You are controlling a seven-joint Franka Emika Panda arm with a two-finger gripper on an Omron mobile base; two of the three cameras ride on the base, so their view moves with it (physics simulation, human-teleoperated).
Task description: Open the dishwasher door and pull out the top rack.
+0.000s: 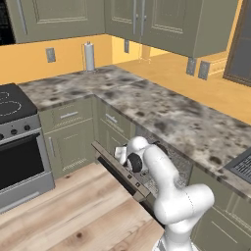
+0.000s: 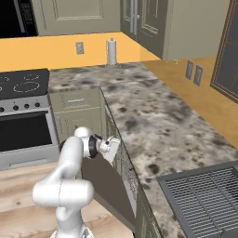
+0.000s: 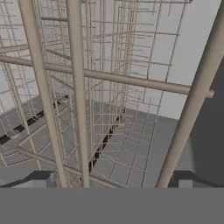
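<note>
**Me:** Closest to my camera is wire. My gripper [image 3: 112, 186] is spread wide with nothing between its tips [image 3: 41, 180], and the thick tan bars of the top rack [image 3: 76, 87] run right in front of them, close enough that I judge I am at the rack's front edge.

**Partner:** Where is the door in all this?

**Me:** The dishwasher door [image 1: 120, 171] is already dropped open below the counter [image 1: 162, 112], hanging out over the wooden floor [image 1: 73, 215]. My hand [image 2: 109, 146] sits just above it at the mouth of the machine, under the counter's edge.

**Partner:** How will the rack handle?

**Me:** I would guess it is light and stiff, thin wire on runners, so it should slide rather than need lifting. The bars look smooth and round, so a loose pinch could slip. I would close on one of the thick front bars, not the fine mesh behind, which could bend or let my tips pass through.

**Partner:** Anything loaded in it?

**Me:** I see no dishes. Through the grid there are only more wires, then the pale tiled-looking walls and floor of the tub further back.

**Partner:** And beyond?

**Me:** Off to the side stands the stove [image 1: 19, 147], and a paper towel roll [image 1: 89, 56] at the far wall.
</note>
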